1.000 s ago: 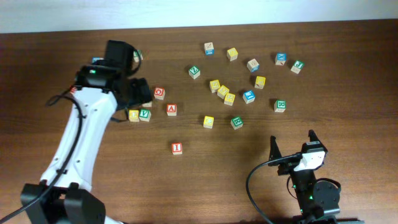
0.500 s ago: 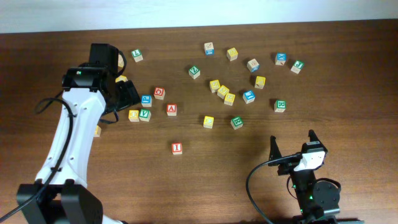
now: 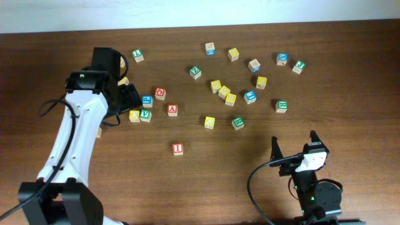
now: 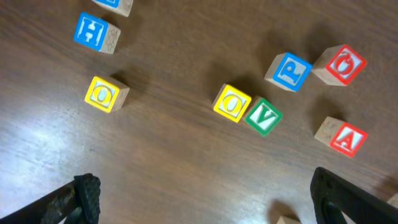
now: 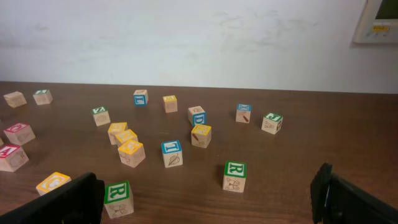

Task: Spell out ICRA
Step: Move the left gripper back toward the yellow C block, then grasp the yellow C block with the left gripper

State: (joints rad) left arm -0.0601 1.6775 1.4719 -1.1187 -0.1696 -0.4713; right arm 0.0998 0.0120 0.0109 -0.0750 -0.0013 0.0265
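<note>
Both the left gripper (image 4: pixel 205 193) and right gripper (image 5: pixel 205 196) are spread, empty. The left gripper is poised left of the red "A" cube (image 4: pixel 344 137), judged its target; centring over it, descent and closing are required.

the left wrist view's top edge crops a blue cube (image 4: pixel 113 4); its bottom edge crops another cube (image 4: pixel 283 219) and the jaws of the left gripper (image 4: pixel 205 186).

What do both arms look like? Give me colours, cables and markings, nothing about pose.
The left arm has long white links, black joints, a small green light and a looping black cable beside it. The right arm is compact: white wrist piece, black base, green lights, a curled black cable. The left fingers and right fingers are black.
</note>
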